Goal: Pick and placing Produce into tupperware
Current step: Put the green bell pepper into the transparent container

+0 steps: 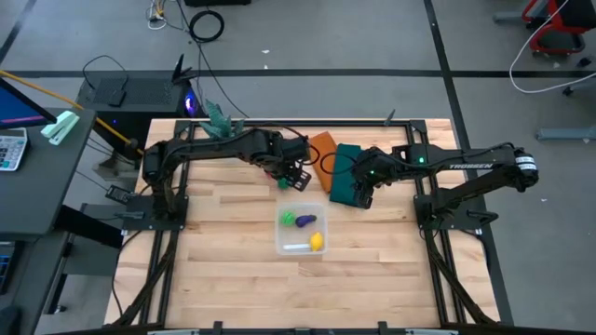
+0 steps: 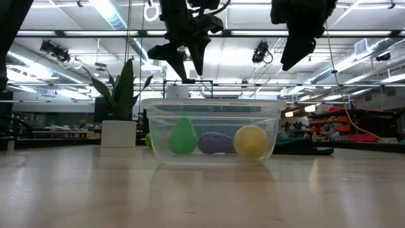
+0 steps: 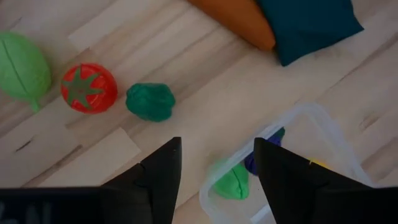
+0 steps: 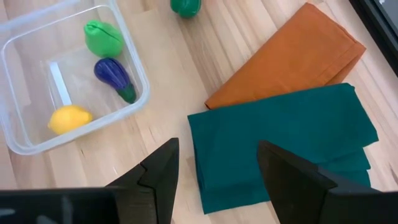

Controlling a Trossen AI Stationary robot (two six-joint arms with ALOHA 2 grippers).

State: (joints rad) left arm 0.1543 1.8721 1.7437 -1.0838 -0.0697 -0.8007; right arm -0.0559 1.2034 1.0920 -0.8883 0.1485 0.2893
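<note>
Robotics lab or workshop, wooden table (image 1: 233, 270) in a metal frame, grey concrete floor (image 1: 372, 37) with loose cables (image 1: 205, 23), ceiling strip lights (image 2: 107, 12), side desk (image 1: 37, 177), potted plant (image 2: 120, 107)

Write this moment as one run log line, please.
left gripper: open, above table | right gripper: open, over green cloth | tupperware: three pieces inside

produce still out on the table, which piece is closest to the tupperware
The dark green piece: it lies on the wood nearest the tupperware, with the red tomato beyond it and the light green piece farthest.
</note>
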